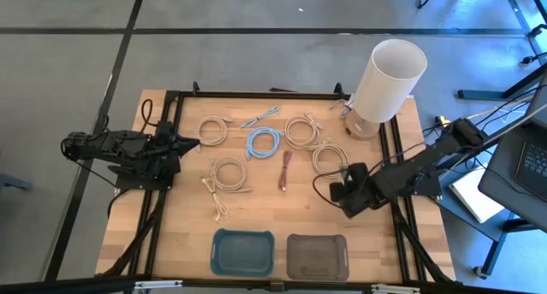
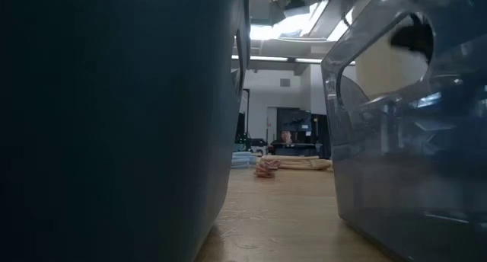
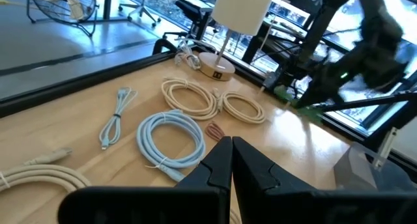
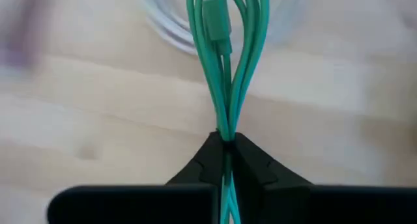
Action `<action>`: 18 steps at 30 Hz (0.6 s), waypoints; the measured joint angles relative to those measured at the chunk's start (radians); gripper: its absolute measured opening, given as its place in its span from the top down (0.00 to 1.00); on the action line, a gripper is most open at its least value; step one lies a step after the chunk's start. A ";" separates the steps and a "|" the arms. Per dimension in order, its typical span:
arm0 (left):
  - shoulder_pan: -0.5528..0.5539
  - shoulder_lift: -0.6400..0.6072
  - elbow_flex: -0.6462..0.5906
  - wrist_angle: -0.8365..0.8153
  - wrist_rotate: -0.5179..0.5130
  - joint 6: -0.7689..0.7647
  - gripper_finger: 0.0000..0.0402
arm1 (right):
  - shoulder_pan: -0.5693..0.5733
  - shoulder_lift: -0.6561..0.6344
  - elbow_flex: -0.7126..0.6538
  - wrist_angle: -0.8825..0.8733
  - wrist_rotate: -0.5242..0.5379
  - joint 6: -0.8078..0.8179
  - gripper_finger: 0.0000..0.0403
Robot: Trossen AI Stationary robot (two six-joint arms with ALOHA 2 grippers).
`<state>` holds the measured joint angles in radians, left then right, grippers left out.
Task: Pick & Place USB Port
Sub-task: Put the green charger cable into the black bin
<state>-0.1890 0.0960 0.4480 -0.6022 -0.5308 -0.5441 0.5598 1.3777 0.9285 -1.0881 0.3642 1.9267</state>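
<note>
Two bins sit nearest, blue bin (image 1: 244,252) left, grey bin (image 1: 317,256) right. Beyond them the right gripper (image 4: 225,144) pinches a bundled green cable (image 4: 225,68) over the table's right side. Farther left, the left gripper (image 3: 231,160) waits, fingers pressed together.

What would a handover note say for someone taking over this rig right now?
Right gripper: shut on the green cable, at the table's right side.
Left gripper: shut, empty, waiting at the left edge.
Other cables lie coiled mid-table, among them the light blue cable and the red cable.
Blue bin and grey bin at the front look empty.
Left: place the green cable, then the rest.
</note>
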 joint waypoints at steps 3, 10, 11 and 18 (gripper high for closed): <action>0.000 0.000 0.000 -0.001 -0.002 0.000 0.99 | 0.001 -0.002 0.155 -0.085 0.055 -0.110 0.96; 0.000 0.000 0.000 0.000 -0.001 0.031 0.99 | -0.005 -0.003 0.471 -0.115 0.083 -0.582 0.96; 0.000 0.000 0.000 0.001 -0.002 0.030 0.99 | -0.009 -0.003 0.505 -0.116 0.047 -0.659 0.96; 0.000 0.000 0.000 0.050 -0.039 -0.009 0.99 | -0.040 0.004 0.563 -0.119 -0.246 -0.978 0.96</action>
<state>-0.1890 0.0959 0.4480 -0.5526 -0.5693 -0.5531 0.5202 1.3815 1.4912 -1.2074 0.1181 0.9489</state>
